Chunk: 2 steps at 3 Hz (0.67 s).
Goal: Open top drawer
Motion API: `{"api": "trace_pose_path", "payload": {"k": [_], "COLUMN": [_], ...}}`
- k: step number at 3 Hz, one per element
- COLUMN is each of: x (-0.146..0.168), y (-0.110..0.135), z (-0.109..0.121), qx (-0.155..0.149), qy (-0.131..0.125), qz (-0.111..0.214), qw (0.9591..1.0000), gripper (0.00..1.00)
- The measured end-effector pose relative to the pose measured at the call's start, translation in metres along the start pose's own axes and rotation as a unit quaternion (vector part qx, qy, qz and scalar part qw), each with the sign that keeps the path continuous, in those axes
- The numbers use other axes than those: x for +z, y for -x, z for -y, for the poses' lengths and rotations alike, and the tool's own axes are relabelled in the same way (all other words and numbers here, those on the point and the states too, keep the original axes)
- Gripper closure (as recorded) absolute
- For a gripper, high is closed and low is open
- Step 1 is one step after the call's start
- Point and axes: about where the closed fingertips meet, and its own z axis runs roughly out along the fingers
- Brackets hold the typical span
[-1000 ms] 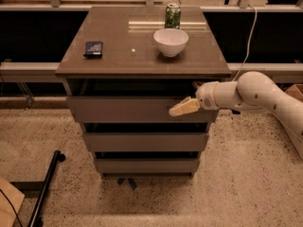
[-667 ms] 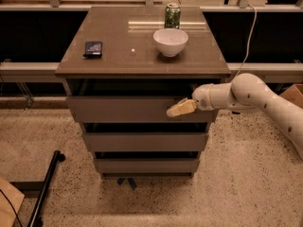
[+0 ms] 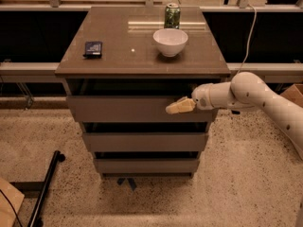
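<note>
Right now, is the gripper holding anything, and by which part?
No, nothing. The gripper is at the right part of the top drawer front, near its upper edge; it isn't gripping that edge.

we see a dim, warm-toned scene, lit mostly from above and behind. the tabletop (image 3: pixel 118 60) carries a pale streak of glare near its far edge, just in front of the can (image 3: pixel 172 16), and a small bright speck left of the white bowl (image 3: pixel 170 41), which is the brightest thing here. the overhang throws a deep shadow over the gap above the top drawer (image 3: pixel 118 109), and dark bands sit under each drawer front below. the end effector (image 3: pixel 174 108), at the right part of that drawer's front, catches a yellowish light against the dull grey-brown. the speckled floor (image 3: pixel 246 183) is evenly lit; the recesses behind on both sides are nearly black.
</note>
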Motion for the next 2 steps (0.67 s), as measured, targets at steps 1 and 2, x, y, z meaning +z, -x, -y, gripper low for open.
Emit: {"api": "trace_pose_path", "payload": {"k": [1, 2], "x": [-0.0028, -0.0044], "y": [0.0047, 0.0074], "z": [-0.0006, -0.0009], "qx": [0.000, 0.000], "qy": [0.000, 0.000], "qz": [0.000, 0.000], "qw": [1.0000, 1.0000], "gripper": [0.42, 0.73]}}
